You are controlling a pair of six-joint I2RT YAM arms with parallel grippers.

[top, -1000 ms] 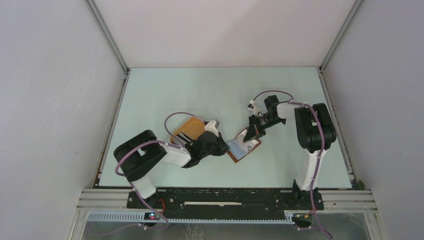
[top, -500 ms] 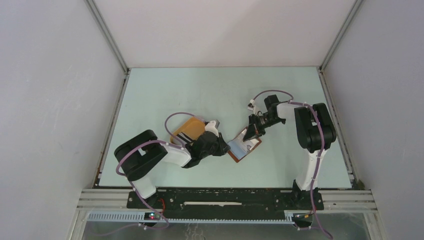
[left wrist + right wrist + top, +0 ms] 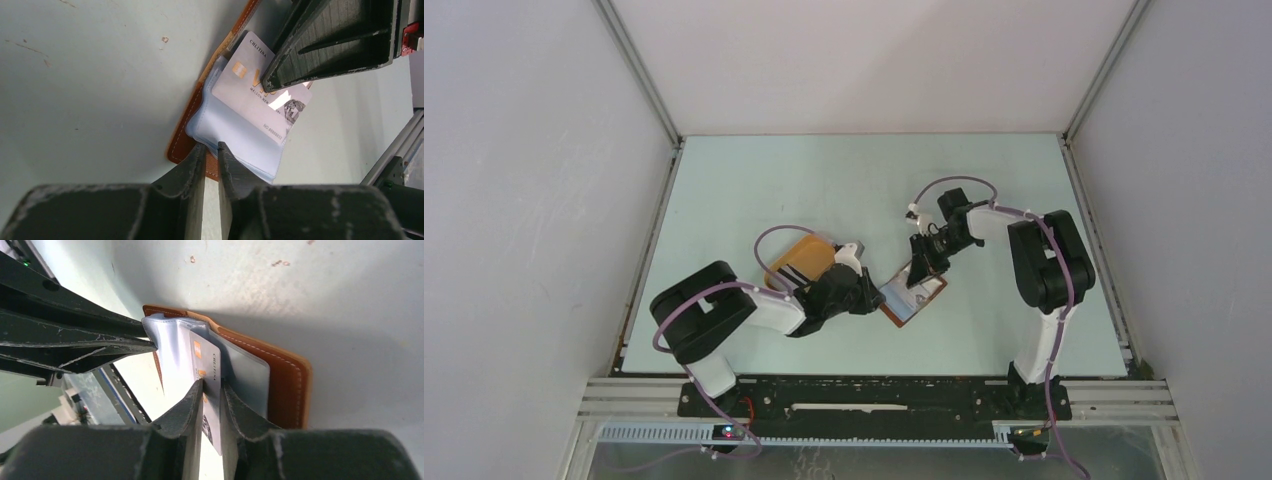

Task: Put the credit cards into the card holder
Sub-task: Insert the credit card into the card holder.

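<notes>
We see the left gripper (image 3: 210, 151) clamped on one edge of the card holder (image 3: 178, 144). Its two fingers sit almost together, with the brown border and a fold of the pale blue sleeves (image 3: 235, 137) pinched in the narrow slit between them. The holder lies open on the tabletop (image 3: 824, 180), brown side down and sleeves up.

The right gripper (image 3: 212, 390) meets the holder from the opposite side. Its jaws stand a little apart with a credit card (image 3: 209, 367) in the gap; we cannot tell whether they press on it or only flank it. The card is grey, with a gold chip and printed lettering. It stands tilted, its leading end down among the sleeves, with a pale leaf on one side and a greyer pocket on the other. In the left wrist view most of its face shows above the sleeves, and the right gripper's dark fingers cover part of its middle.

On the tabletop the holder sits closer to the near edge than to the far one, a little right of the middle. The left gripper reaches it from the left, the right gripper from the far right. An orange tray (image 3: 809, 247) lies left of the middle, close behind the left gripper, which is between it and the holder. It carries striped cards (image 3: 792, 272), pale with dark bands; we cannot make out how many.
</notes>
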